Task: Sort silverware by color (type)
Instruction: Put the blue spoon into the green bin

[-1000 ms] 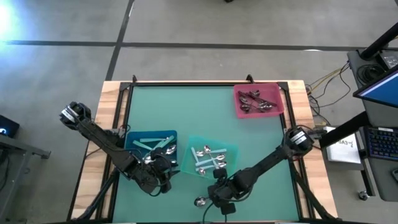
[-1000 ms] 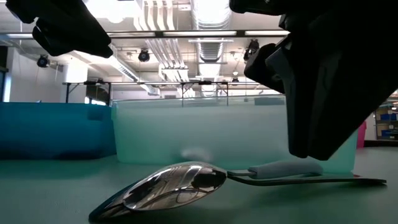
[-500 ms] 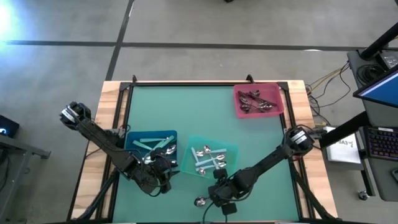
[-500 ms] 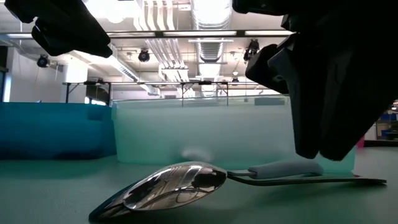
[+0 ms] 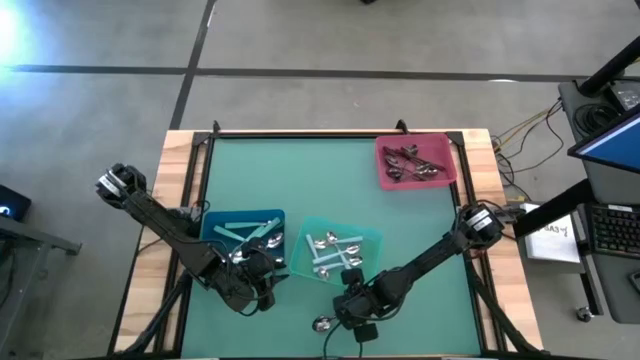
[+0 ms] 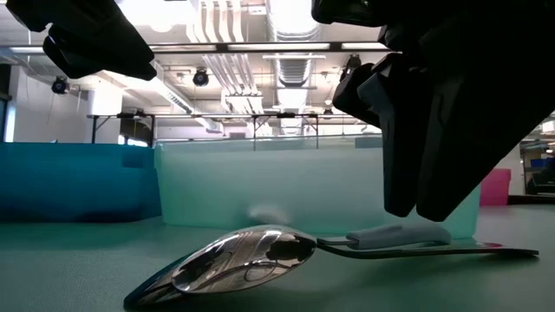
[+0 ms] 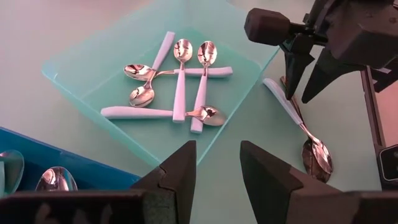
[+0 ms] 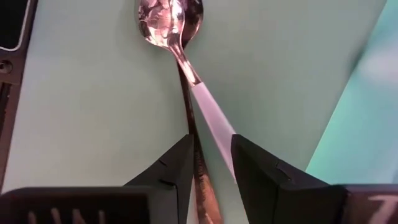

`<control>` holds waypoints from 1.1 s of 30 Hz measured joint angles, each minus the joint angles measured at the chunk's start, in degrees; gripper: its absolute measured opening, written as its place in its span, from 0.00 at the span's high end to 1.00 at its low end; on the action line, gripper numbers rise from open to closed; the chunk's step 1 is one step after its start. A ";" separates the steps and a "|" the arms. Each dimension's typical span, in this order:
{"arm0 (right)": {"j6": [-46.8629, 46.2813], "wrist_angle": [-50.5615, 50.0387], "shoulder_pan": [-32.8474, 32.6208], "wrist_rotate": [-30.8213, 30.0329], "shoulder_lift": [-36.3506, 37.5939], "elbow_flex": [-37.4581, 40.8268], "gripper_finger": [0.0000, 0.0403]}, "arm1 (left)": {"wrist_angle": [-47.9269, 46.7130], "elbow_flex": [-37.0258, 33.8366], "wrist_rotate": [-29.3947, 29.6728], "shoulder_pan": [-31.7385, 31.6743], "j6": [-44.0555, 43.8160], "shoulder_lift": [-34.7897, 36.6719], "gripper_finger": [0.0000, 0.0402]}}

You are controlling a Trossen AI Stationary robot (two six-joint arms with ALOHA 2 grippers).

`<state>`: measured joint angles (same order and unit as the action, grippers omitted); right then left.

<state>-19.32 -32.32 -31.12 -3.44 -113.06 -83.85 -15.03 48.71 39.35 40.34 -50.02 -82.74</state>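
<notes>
Here the right gripper [image 5: 352,305], fingers parted, hangs over two spoons [image 8: 186,74] lying together on the mat at the table's 6 o'clock edge: one all silver, one with a pale teal handle. Their handle ends are below its fingers [image 8: 171,168]. At 9 o'clock from it, the left gripper [image 5: 262,280] sits released and empty beside the blue bin [image 5: 244,222], whose contents are partly hidden by the arm. The teal bin [image 7: 74,62] holds five teal-handled spoons. The pink bin [image 5: 414,160], at 1 o'clock, holds dark spoons too tangled to count.
</notes>
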 joint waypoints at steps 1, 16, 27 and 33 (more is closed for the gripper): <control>0.28 0.02 0.04 -0.03 0.00 0.00 0.75 | 0.00 0.00 0.00 0.00 0.00 0.00 0.73; 5.62 -6.38 1.16 -2.26 0.00 0.00 0.66 | 0.00 0.00 0.00 -0.02 0.00 0.00 0.73; 5.87 -4.63 1.27 -2.60 0.00 0.00 0.67 | -0.04 0.00 0.00 -0.02 0.00 0.00 0.73; 5.45 -2.59 1.01 -2.54 -0.51 -0.01 0.68 | -0.08 0.00 0.00 -0.02 0.00 0.00 0.73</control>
<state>-13.87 -34.91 -30.11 -5.98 -113.56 -83.86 -15.11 48.71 39.35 40.32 -50.02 -82.74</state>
